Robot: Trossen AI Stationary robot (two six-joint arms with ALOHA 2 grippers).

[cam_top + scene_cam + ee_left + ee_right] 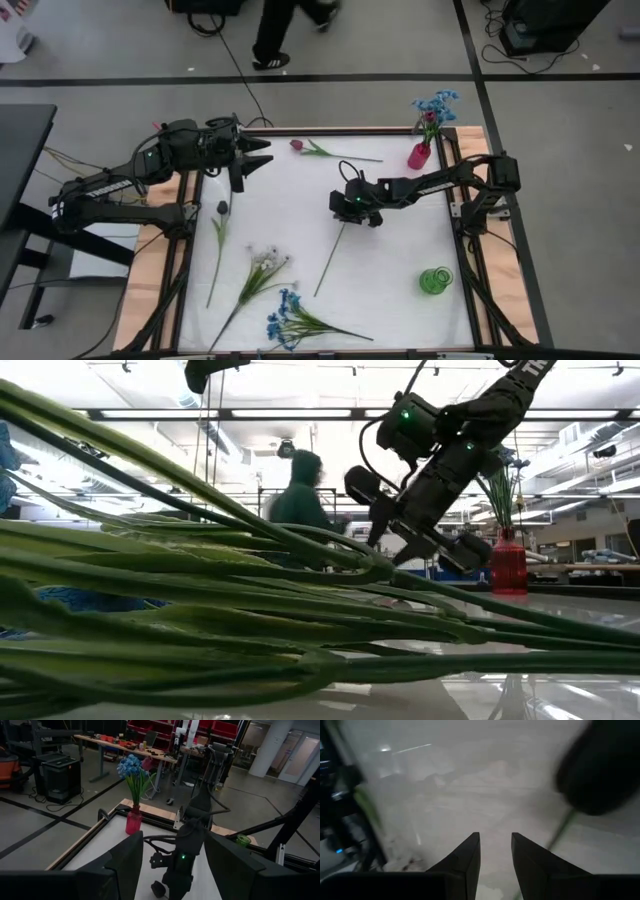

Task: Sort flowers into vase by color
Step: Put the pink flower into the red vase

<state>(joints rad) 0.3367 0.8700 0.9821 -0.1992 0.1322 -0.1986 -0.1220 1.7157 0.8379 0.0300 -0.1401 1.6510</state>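
Dark right hand (340, 205) narrowly apart over a dark-budded flower (328, 265); left hand (262, 153) wide apart.

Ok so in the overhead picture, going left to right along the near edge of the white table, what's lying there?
dark-bud flower → white flower → blue flower → green vase

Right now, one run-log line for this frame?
left claw: open, waiting at left edge | right claw: open, centre, by flower stem, nothing gripped | red vase: holds blue flowers
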